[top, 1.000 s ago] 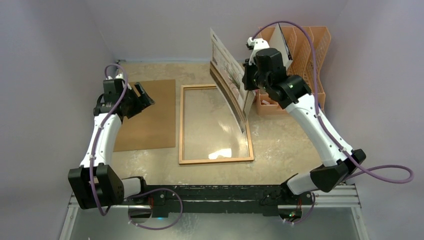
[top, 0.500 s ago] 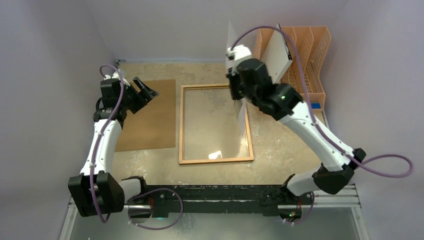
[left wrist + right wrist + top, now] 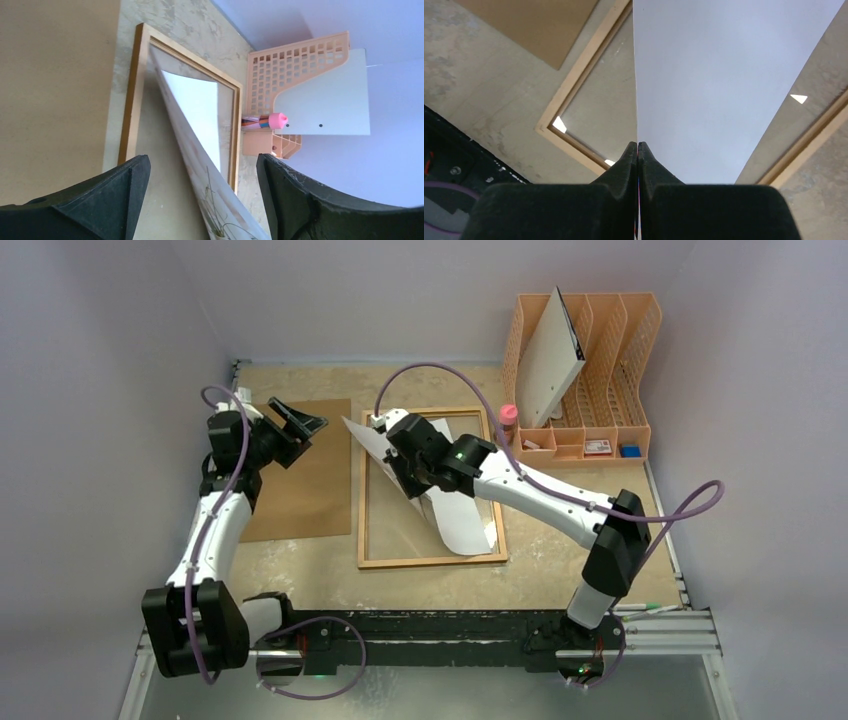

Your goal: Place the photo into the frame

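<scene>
The photo (image 3: 462, 522), where is it?
It hangs tilted over the frame (image 3: 430, 561), caught by one edge in your right gripper (image 3: 637, 147). From above you see mostly its blank white back. The printed side faces down and to the left; your left wrist camera catches a strip of it, with thin green leaves.

Is it lying in the frame?
Not flat. Its far end is raised over the frame's far left part, and its near end reaches down toward the near right corner. Whether that end touches the clear pane cannot be told.

How does the right gripper stand?
Its two black fingers are pressed together on the sheet's edge, with no gap showing between them.

And the left gripper (image 3: 303, 432)?
It is spread wide and holds nothing. It hovers over the far right corner of the brown board (image 3: 300, 490), pointing toward the frame.

How do frame and board lie?
Both are flat on the table (image 3: 560, 560), the board just left of the frame, apart from it.

What else is there?
A peach desk rack (image 3: 600, 390) at the far right, with a white panel (image 3: 550, 360) leaning in it.
</scene>
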